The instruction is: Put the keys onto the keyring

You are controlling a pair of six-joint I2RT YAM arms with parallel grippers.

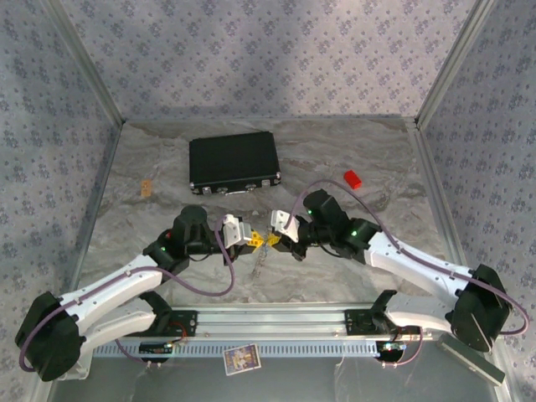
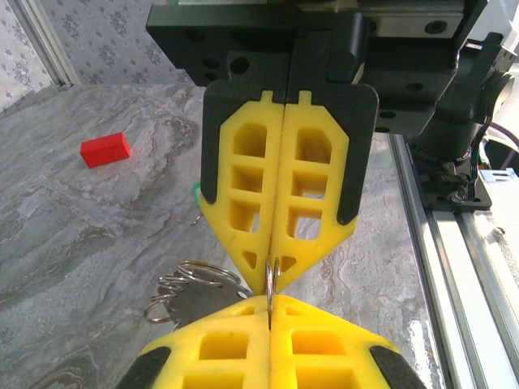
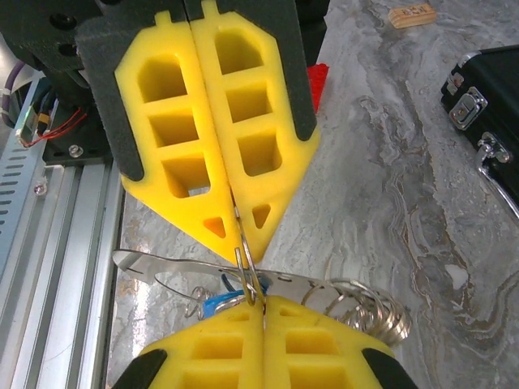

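Note:
My two grippers meet tip to tip over the middle of the table, left gripper [image 1: 252,241] and right gripper [image 1: 273,240]. Both are shut on the same thin metal ring of the keyring [image 2: 272,275]. In the left wrist view my left gripper [image 2: 269,300] pinches the ring from below and the right gripper [image 2: 274,261] from above. In the right wrist view my right gripper [image 3: 263,301] holds the keyring [image 3: 247,271] opposite the left gripper [image 3: 241,241]. The blue-headed key [image 3: 217,305] hangs just beside the ring. A bit of the green key head [image 2: 196,193] peeks out behind the right gripper's finger.
A flat metal tag [image 3: 154,266] and a coil of spare rings [image 3: 369,306] hang at the grip. A black case [image 1: 233,161] lies at the back, a red block [image 1: 353,177] at back right, and a small tan piece [image 1: 146,188] at left.

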